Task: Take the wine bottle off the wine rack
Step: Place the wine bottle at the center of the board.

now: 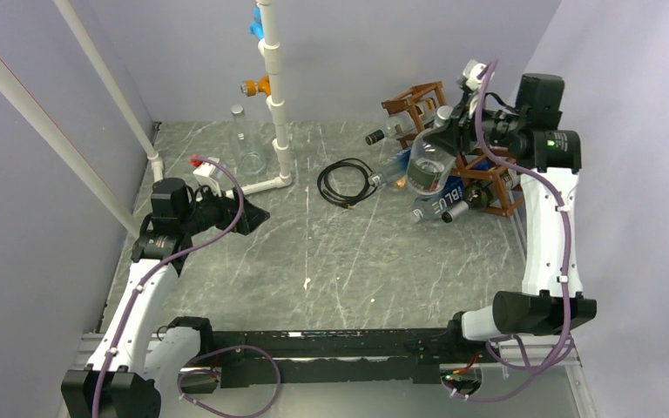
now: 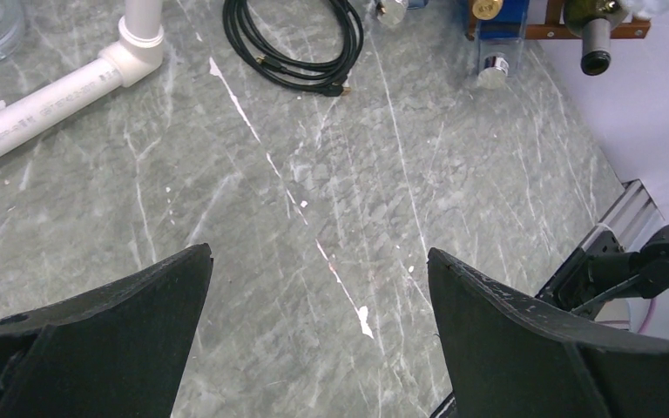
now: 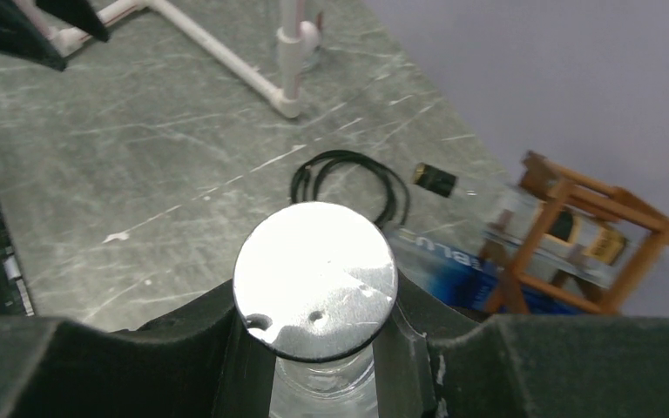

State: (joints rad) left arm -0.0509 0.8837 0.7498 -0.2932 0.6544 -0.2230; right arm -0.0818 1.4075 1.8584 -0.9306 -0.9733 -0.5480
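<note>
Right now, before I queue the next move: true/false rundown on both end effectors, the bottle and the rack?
1. The right end effector is shut on a clear glass bottle. True.
2. From the top view, the coiled black cable lies between the white plastic pipe frame and the reddish-brown wooden rack. True.
3. The left end effector grips the cable. False: it is open with nothing between its fingers, and the cable lies apart from it.
4. The rack is empty. False: bottles lie in it, among them a dark-capped bottle.
</note>
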